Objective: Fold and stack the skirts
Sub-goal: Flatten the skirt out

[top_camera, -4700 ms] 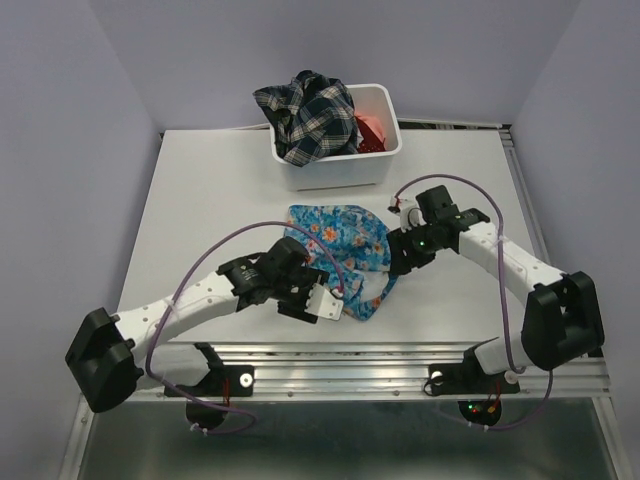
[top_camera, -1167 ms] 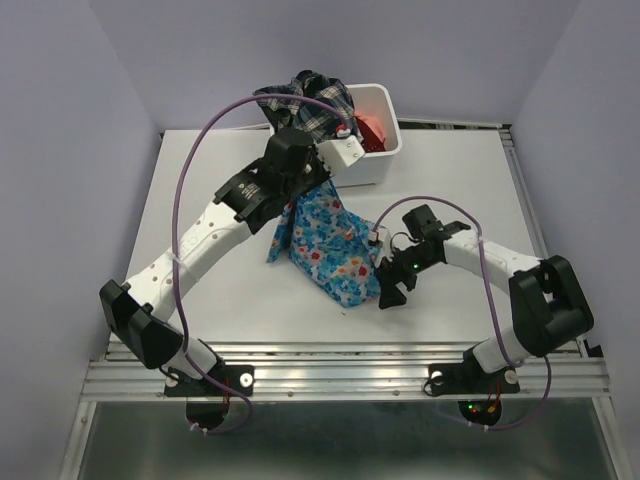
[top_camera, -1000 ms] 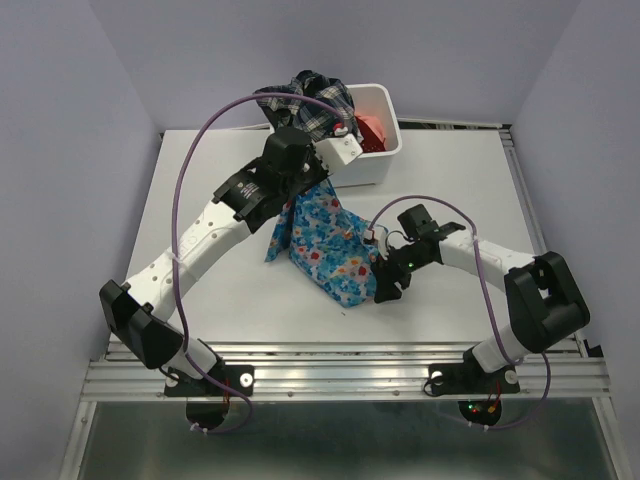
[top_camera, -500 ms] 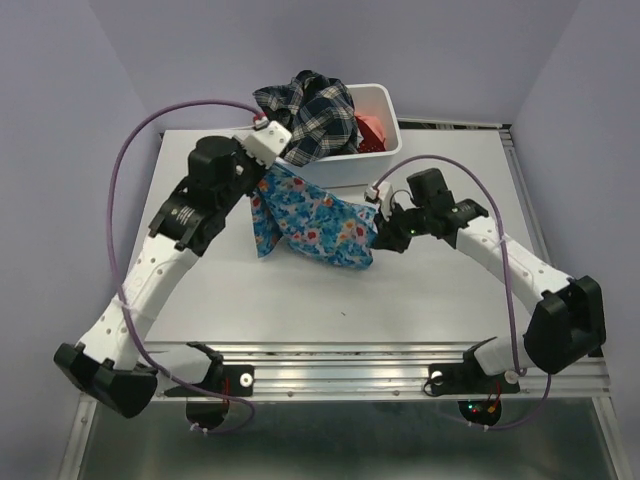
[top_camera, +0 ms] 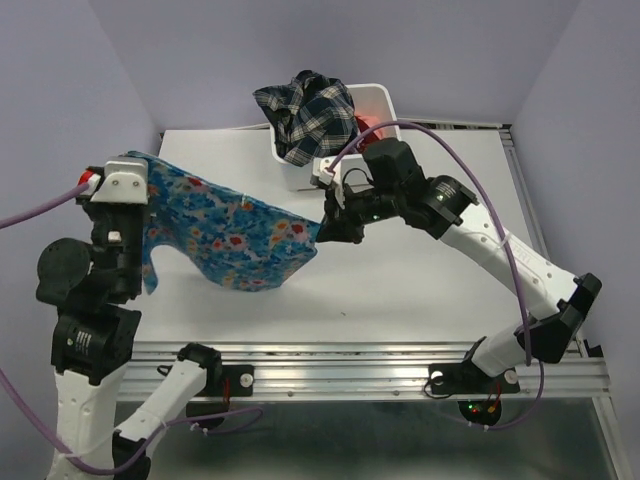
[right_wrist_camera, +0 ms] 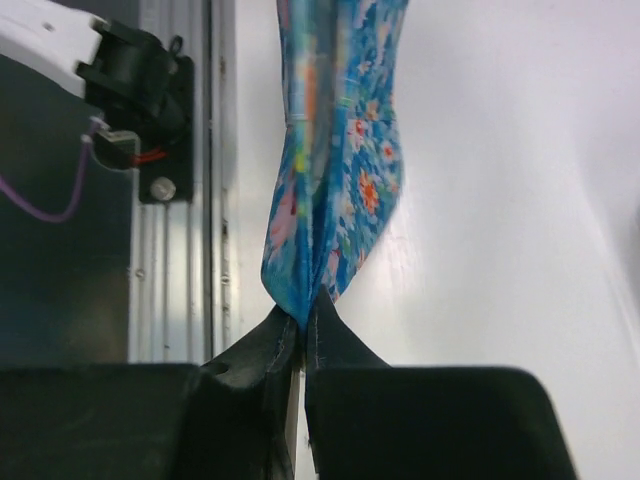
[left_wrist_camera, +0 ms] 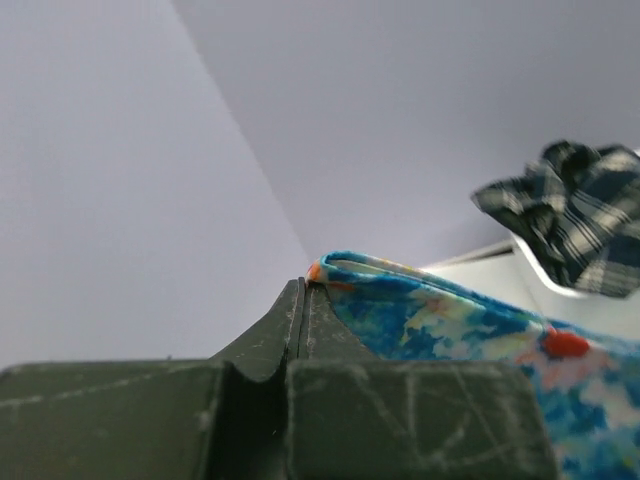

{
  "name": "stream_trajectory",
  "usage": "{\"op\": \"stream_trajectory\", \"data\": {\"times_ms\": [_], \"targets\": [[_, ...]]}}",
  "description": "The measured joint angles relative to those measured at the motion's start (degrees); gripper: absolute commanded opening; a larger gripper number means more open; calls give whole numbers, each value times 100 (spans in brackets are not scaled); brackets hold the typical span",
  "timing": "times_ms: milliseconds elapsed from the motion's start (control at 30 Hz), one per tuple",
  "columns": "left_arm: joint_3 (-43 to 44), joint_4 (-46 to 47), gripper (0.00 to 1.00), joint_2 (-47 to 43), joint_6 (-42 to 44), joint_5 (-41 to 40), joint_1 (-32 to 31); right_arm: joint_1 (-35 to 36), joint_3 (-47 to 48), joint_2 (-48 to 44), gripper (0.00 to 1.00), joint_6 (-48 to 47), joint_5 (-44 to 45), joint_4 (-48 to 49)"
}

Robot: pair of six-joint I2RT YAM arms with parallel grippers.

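The bright blue flowered skirt (top_camera: 230,232) hangs stretched in the air between my two grippers, above the left half of the table. High at the far left, my left gripper (top_camera: 128,160) is shut on one corner of it; the left wrist view shows that corner (left_wrist_camera: 330,265) pinched at the fingertips. My right gripper (top_camera: 322,232) is shut on the opposite corner near the table's middle, and the skirt (right_wrist_camera: 335,190) hangs away from its tips in the right wrist view. A dark plaid skirt (top_camera: 305,115) and a coral-red one (top_camera: 372,128) lie in the white bin (top_camera: 385,105).
The white bin stands at the back centre of the white table (top_camera: 440,290). An aluminium rail (top_camera: 350,365) runs along the near edge with both arm bases. Purple-grey walls close in the left, right and back.
Both arms lifted and pulled apart: the left gripper swung far to the left, the right gripper rose toward the bin. The blue skirt went from lying rumpled on the table to a sheet stretched in the air.
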Motion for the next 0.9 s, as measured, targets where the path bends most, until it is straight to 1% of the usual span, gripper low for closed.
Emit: {"op": "stream_trajectory", "data": {"times_ms": [67, 167, 267, 333, 400, 533, 600, 700, 833, 900], "targets": [[120, 151, 0, -153, 129, -199, 48, 166, 140, -11, 1, 247, -50, -33], [146, 289, 0, -216, 396, -129, 81, 332, 142, -162, 1, 529, -125, 4], [146, 197, 0, -22, 542, 92, 81, 328, -455, -680, 1, 590, 170, 59], [122, 72, 2, 376, 605, 468, 79, 304, -850, -994, 1, 588, 363, 13], [35, 22, 5, 789, 647, 876, 79, 254, -1355, -1355, 1, 538, 743, -20], [-293, 13, 5, 1670, 688, 1808, -39, -4, -2371, -1779, 1, 295, 1532, -90], [-409, 17, 5, 2175, 726, 1950, -295, -144, -2946, -1788, 1, 127, 1840, -254], [-507, 101, 5, 3191, 870, 2157, -1021, -210, -3569, -1681, 1, -24, 2127, -597], [-501, 378, 3, 4301, 960, 2256, -1810, -208, -3683, -1600, 1, -238, 2347, -984], [-256, 378, 3, 4933, 922, 2288, -2100, -208, -3659, -1585, 1, -354, 2455, -1152]]}}
